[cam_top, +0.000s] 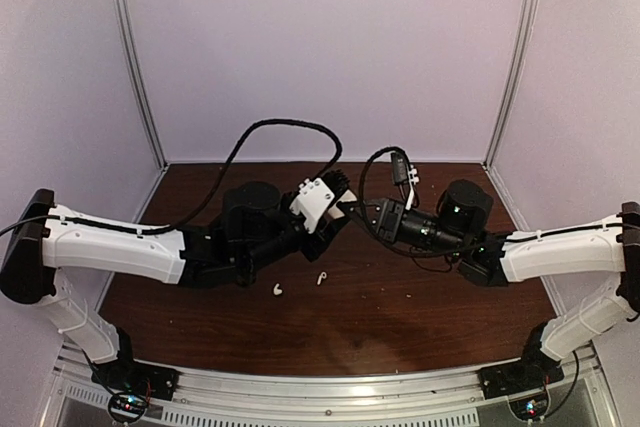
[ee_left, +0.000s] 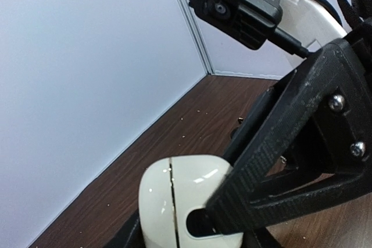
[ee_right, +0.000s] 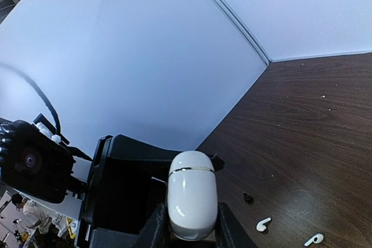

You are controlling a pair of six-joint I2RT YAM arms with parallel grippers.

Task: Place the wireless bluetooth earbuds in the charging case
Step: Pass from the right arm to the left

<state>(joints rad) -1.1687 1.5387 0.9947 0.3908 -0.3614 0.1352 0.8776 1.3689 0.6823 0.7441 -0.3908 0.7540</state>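
The white charging case, lid shut, is pinched in my left gripper, held above the table. In the left wrist view the same case lies between my left gripper's fingers, which stand close on both sides; contact is cut off by the frame edge. A right finger crosses the case's front. From above the two grippers, left and right, meet mid-table and partly hide the case. Two white earbuds lie loose on the table below them, the same earbuds in the right wrist view.
The dark wooden table is ringed by pale walls on three sides. A tiny black bit lies near the white earbuds; I cannot tell what it is. Black cables loop above both wrists. Pale crumbs dot the wood.
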